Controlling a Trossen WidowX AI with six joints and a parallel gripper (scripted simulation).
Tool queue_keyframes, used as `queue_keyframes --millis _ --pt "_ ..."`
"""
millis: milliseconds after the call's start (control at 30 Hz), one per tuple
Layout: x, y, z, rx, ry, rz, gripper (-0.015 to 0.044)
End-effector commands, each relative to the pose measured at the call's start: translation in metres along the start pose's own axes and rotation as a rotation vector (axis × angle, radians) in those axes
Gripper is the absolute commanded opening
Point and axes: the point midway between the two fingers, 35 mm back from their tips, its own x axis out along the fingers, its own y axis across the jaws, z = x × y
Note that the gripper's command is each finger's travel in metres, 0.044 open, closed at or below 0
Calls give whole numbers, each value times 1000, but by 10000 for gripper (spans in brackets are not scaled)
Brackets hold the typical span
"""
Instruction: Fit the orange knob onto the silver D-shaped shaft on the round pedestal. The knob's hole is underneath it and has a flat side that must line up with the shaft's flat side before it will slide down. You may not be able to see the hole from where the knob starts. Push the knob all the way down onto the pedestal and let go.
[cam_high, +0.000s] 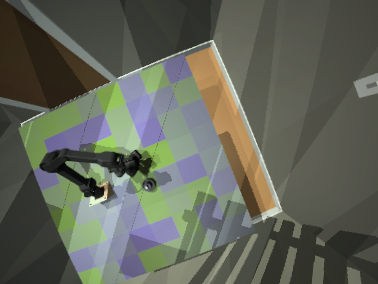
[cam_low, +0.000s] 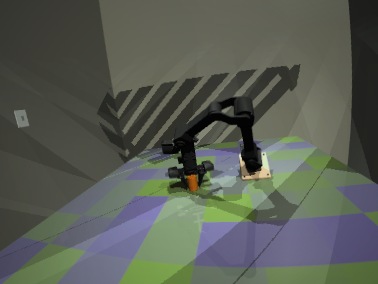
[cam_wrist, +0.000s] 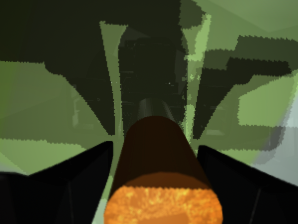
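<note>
The orange knob (cam_low: 193, 184) (cam_wrist: 162, 205) stands upright on the checkered surface. The wrist view shows its lit orange top and dark side. In the top view it is hidden under the arm. My gripper (cam_high: 135, 161) (cam_low: 193, 179) (cam_wrist: 155, 150) points down around the knob, with one finger on each side. The fingers are partly open, and narrow gaps show between the fingertips and the knob in the wrist view. The round pedestal (cam_high: 149, 184) is dark and stands just beside the gripper in the top view. Its shaft's flat side and the knob's hole cannot be made out.
The arm's base stands on a pale wooden plate (cam_high: 93, 202) (cam_low: 256, 176). An orange strip (cam_high: 200, 65) with a white border runs along the far right edge of the checkered surface (cam_high: 165, 231) in the top view. Dark shadows fall across the surface.
</note>
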Motion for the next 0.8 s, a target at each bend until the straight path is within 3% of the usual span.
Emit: queue_keyframes --millis 0,200,367,767 --pt "1 0 0 3 4 2 171" --pt "1 0 0 3 4 2 131" --pt "-12 3 2 8 0 3 0" --pt "-76 6 7 43 -9 14 0"
